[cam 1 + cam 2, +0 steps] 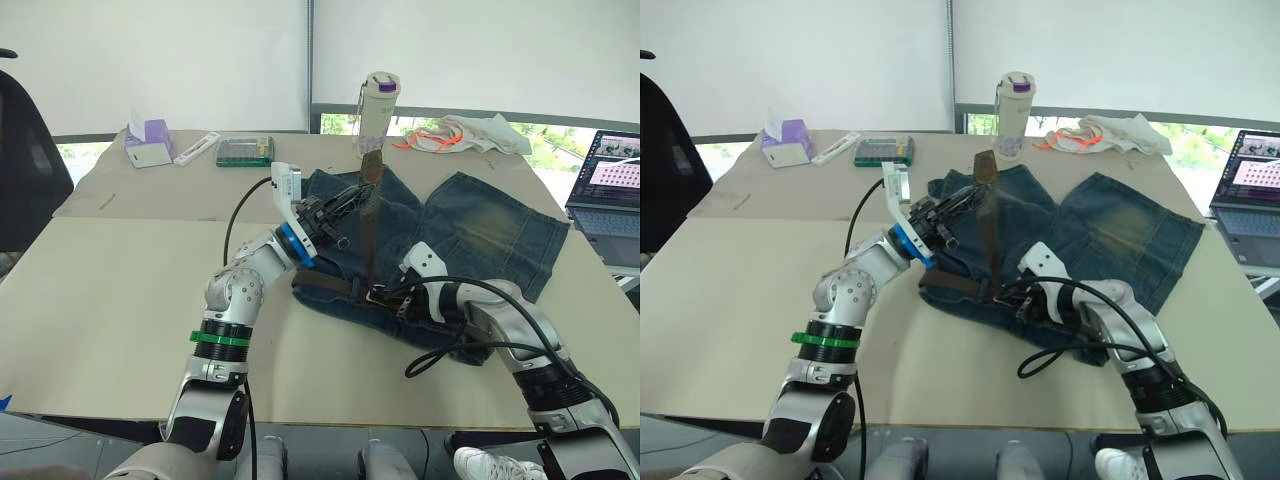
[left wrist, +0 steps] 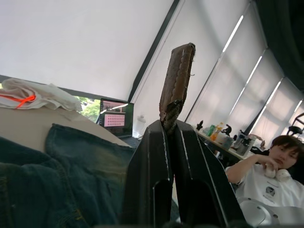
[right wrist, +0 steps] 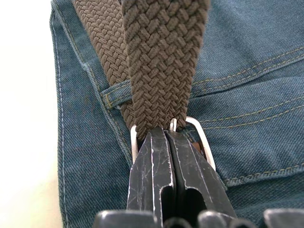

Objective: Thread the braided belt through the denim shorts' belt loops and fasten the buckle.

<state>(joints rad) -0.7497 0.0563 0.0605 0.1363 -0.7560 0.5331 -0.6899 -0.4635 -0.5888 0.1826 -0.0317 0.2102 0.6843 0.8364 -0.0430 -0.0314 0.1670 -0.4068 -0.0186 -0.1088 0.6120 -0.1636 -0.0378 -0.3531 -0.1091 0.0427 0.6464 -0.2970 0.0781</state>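
The denim shorts (image 1: 490, 235) lie spread on the table, waistband toward me. The braided belt (image 1: 325, 286) runs along the waistband and under a belt loop (image 3: 115, 94). Its free end (image 2: 178, 76) rises steeply above the shorts. My left gripper (image 1: 358, 197) is shut on that raised end, with the tip sticking out past the fingers (image 2: 190, 161). My right gripper (image 1: 386, 298) rests low on the waistband, shut on the strap right where it passes through the silver buckle (image 3: 202, 138).
A whitish bottle with a purple band near its top stands just behind the shorts. A white cloth with orange cord (image 1: 470, 133) lies at the back right. An open laptop (image 1: 610, 190) sits at the right edge. A tissue box (image 1: 148, 143) and a green case (image 1: 245, 152) lie at the back left. A person (image 2: 270, 161) sits beyond the table.
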